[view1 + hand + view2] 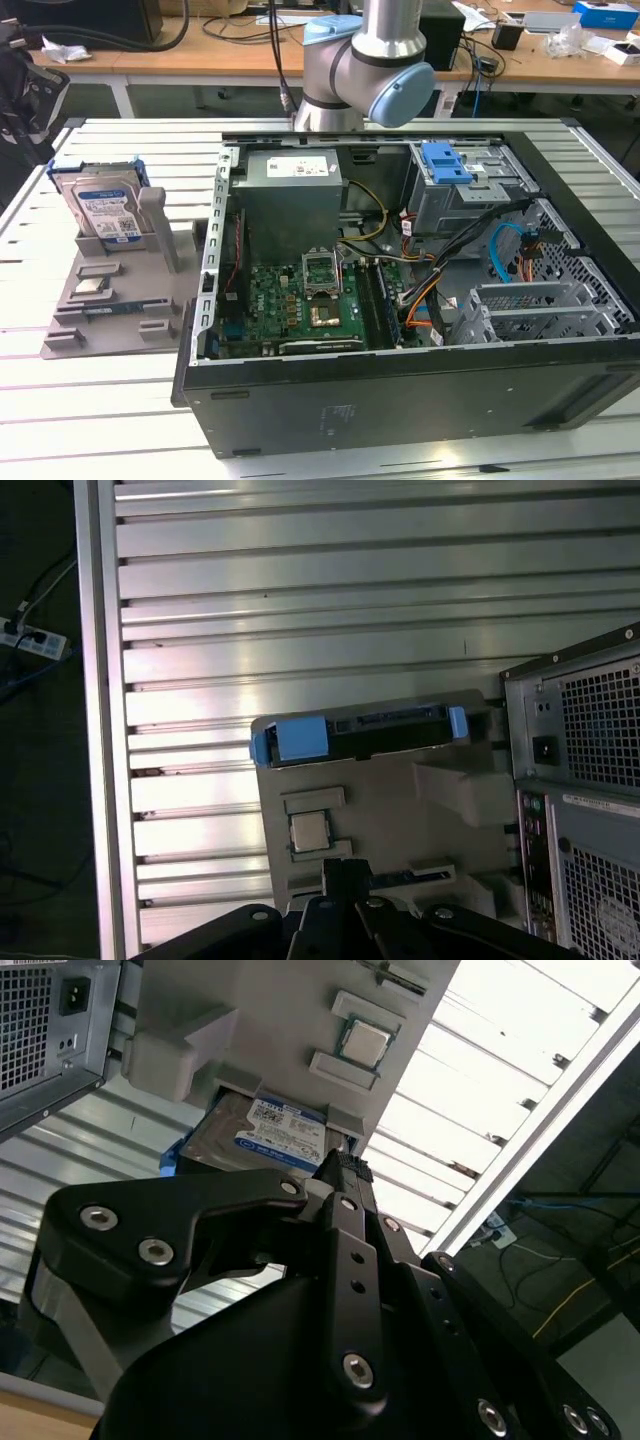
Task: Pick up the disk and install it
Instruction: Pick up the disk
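Standing upright: blue-framed, white-labelled disk (103, 208)

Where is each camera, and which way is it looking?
Exterior view: off the arm, raised, looking down into the open computer case; the arm stands beyond it, and the disk is upright in its grey holder on the exterior view's left.
Second wrist view: rides on the arm, looking along the black gripper toward the disk.
First wrist view: rides on the arm, looking down on the disk, holder and slatted table, with the gripper in view.
Shared: all three show the disk in the holder.
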`<state>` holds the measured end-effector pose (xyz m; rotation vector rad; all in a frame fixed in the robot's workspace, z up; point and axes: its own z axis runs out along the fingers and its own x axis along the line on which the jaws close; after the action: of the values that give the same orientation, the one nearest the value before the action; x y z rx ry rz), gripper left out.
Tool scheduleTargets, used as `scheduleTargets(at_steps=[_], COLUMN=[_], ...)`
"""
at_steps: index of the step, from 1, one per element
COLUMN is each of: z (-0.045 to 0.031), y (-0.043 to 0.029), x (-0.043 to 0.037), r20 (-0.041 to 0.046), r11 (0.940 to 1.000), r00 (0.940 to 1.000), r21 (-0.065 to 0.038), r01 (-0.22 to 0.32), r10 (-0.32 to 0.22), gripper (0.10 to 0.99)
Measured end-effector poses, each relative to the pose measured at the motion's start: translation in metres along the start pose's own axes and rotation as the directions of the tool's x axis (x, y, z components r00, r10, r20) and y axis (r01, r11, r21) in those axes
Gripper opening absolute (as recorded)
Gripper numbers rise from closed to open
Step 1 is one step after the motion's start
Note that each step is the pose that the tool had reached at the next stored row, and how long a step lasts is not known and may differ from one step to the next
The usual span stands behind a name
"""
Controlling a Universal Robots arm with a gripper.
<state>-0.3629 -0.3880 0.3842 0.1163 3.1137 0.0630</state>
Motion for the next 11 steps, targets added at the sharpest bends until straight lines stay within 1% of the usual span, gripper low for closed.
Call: scheduleTargets(at_steps=[2,3,5,7,10,11], z=[0.0000,0.0000,0.0000,0.0000,0.0000,0.0000], y=[0.0000,0.0001,0.0002,0.0002,0.0003,0.0003], x=[0.0000,0.0000,0.0000,0.0000,0.0000,0.0000], r20=[-0.0003,-0.0025,-0.0049,-0.0071,-0.0090,-0.0110], r11=[1.0000,0.9980,0.9926,0.9839,0.9724,0.9569], r00=[1.0000,0.9980,0.9926,0.9838,0.9723,0.9568], r21=[0.000,-0.002,-0.003,-0.005,-0.007,-0.009], r01=[0.007,0.063,0.122,0.179,0.233,0.290], r10=[-0.007,-0.063,-0.122,-0.179,-0.233,-0.290], gripper=[0.106,0.106,0.106,0.106,0.106,0.106])
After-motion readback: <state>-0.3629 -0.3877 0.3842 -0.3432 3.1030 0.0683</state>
